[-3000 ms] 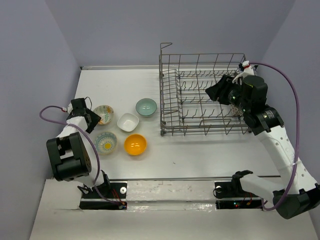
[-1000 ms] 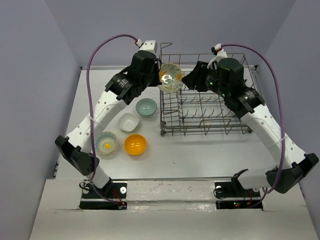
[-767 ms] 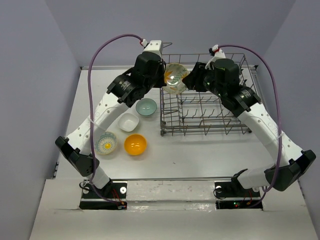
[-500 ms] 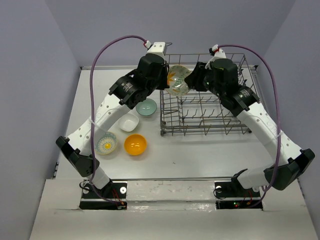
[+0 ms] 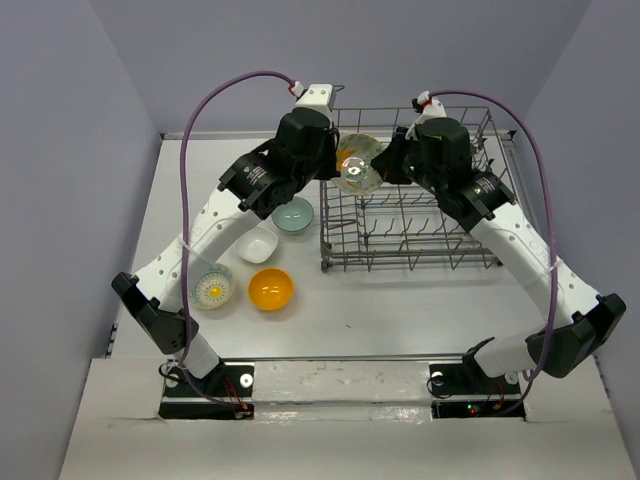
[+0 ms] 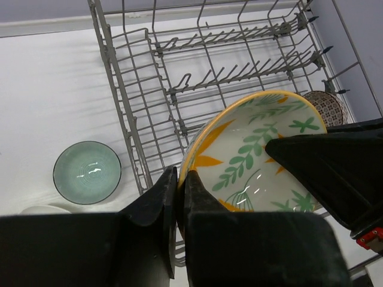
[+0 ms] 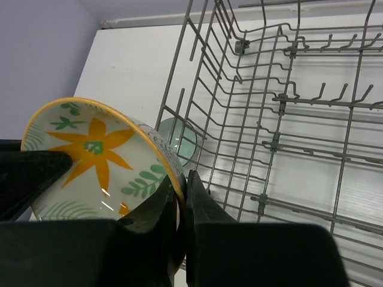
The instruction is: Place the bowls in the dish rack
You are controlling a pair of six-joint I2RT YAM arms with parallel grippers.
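Patterned bowl (image 5: 356, 166) held in mid-air by both arms, over the far-left corner of the dish rack (image 5: 420, 250).
The left end effector (image 6: 179, 177) is clamped on one rim and the right end effector (image 7: 181, 178) on the opposite rim. Likely risk: with only thin rim pinches, opposing pulls or an early release could drop the bowl onto the tines.
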